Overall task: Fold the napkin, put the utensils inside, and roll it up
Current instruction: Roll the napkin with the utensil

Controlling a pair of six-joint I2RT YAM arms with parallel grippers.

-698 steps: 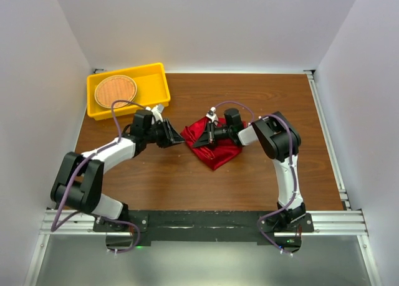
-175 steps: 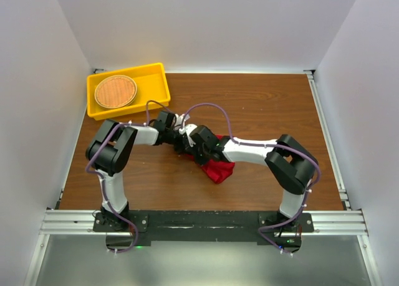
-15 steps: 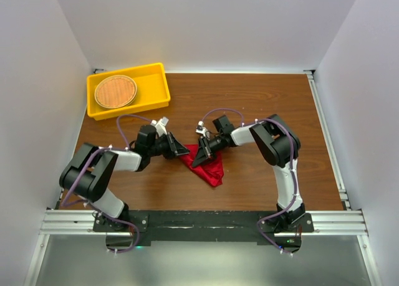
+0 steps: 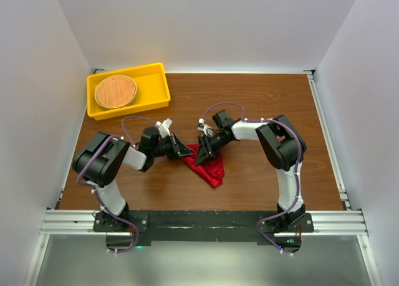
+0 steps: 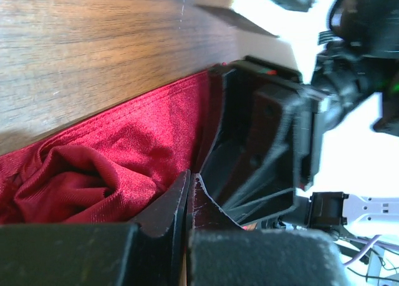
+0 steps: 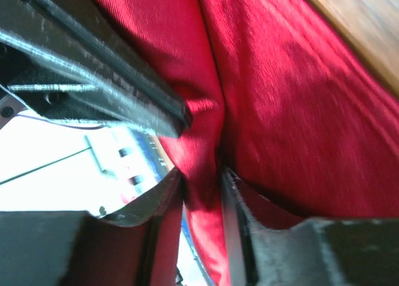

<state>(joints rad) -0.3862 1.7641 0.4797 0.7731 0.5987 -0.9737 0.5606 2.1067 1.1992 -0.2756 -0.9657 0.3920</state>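
A yellow bin sits on the brown wooden tabletop well beyond and to the left of the left fingers, with a round woven orange-brown mat lying inside it

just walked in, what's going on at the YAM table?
Both arms are working the red napkin in the middle of the table. It lies bunched and creased, neither folded flat nor rolled. The right gripper has a fold of it between its fingers. The left gripper is shut right beside the cloth, close to the right one; I can't tell whether it pinches any fabric. No fork shows in any view. The yellow bin at the far left holds a round woven mat.
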